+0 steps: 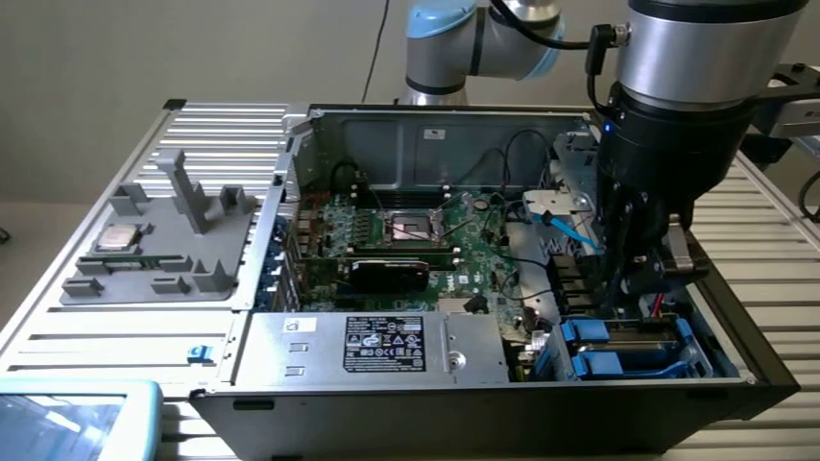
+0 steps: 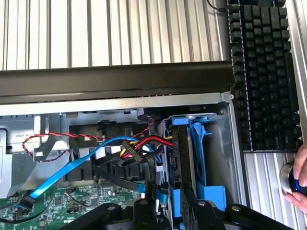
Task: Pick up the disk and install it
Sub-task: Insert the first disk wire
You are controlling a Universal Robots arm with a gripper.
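The fingers (image 2: 169, 203) hover near the disk (image 2: 182, 158) edge-on in the tight blue bay (image 2: 211, 191) beside the case wall (image 2: 235, 158); a keyboard (image 2: 264, 72) lies on the worktop (image 2: 120, 33)

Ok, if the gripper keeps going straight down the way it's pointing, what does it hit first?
Most likely the disk itself: the gripper sits right over it, in the blue-railed drive bay at the case's corner. Depth is hard to judge, so contact may already exist.

Hand (image 2: 298, 179) cut off at frame edge (holding something blue)
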